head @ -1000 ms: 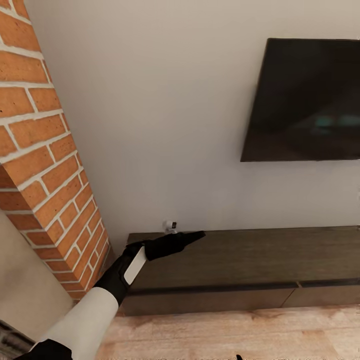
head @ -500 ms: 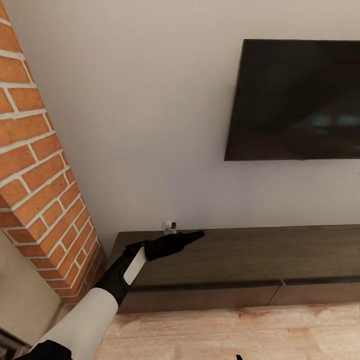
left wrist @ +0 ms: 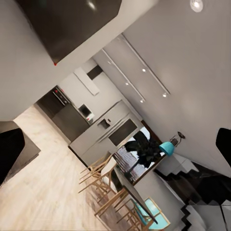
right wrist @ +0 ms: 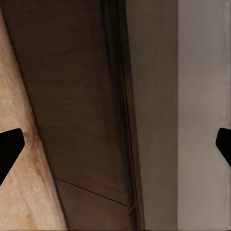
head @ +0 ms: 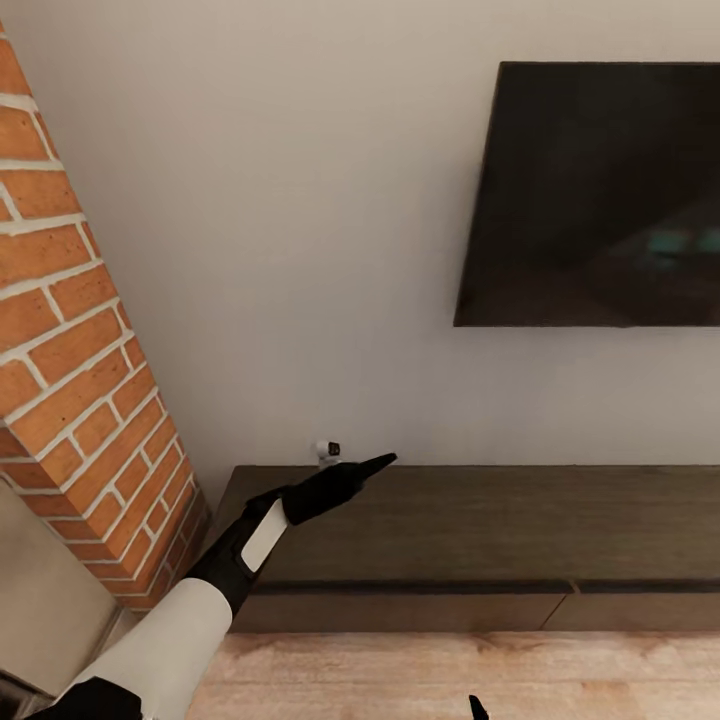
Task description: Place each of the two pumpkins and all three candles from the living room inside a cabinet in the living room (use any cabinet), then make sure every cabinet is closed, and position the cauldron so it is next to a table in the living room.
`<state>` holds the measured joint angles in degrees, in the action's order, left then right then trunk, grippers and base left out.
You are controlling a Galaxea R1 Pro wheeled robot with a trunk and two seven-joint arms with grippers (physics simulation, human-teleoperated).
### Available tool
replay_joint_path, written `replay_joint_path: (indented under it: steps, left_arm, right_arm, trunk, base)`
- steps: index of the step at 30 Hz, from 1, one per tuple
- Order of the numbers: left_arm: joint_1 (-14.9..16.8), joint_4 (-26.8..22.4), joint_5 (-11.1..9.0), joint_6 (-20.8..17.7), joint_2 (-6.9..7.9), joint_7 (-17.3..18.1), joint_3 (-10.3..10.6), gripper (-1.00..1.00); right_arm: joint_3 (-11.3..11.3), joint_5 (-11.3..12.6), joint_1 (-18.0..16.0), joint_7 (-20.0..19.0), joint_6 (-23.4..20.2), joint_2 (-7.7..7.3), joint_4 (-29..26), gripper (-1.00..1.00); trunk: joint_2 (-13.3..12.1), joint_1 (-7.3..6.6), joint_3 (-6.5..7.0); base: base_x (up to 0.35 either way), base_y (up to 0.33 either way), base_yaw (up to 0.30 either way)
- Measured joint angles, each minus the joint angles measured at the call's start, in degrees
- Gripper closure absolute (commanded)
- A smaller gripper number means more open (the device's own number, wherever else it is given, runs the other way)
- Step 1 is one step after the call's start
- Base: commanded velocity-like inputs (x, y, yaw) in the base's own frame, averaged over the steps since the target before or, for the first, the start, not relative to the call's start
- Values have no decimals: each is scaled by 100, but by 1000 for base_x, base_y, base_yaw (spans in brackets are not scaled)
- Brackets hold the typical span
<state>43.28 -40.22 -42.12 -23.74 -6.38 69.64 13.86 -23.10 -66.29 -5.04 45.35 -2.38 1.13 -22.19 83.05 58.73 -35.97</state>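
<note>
The long, low dark brown cabinet (head: 470,520) runs along the wall, and its flat drawer fronts (head: 400,610) look shut. My left gripper (head: 372,465) hovers above the cabinet's left end; in the left wrist view the left gripper (left wrist: 117,147) is open with nothing between its fingers. The right gripper (right wrist: 117,143) is open too and faces the cabinet's front (right wrist: 82,96) from close up. A black tip of it (head: 475,708) pokes in at the head view's lower edge. Pumpkins, candles and cauldron are out of view.
A red brick chimney (head: 70,400) stands just left of the cabinet. A large black screen (head: 600,190) hangs on the pale wall above it. A small white device (head: 328,450) sits at the cabinet's back left corner. Light wood floor (head: 400,680) lies in front.
The head view has shifted slightly, so chimney, screen and cabinet sit a little differently in the picture. My left arm keeps the same outstretched pose over the cabinet's left end.
</note>
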Motion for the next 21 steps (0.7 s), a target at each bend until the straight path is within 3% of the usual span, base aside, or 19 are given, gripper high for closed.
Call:
replay_joint_path:
  steps: [11,21]
  left_arm:
    - [0,5,-24,39,-7,7,4,-100]
    - [0,-39,-24,34,-7,14,9,-100]
  right_arm:
    - [44,81,-1295,-34,-56,-24,32,-100]
    - [54,84,-1529,-24,-69,-35,41,-100]
  trunk:
    - [0,0,-1]
    - [320,175,-145]
  base:
    - [1,0,1]
    - [0,0,0]
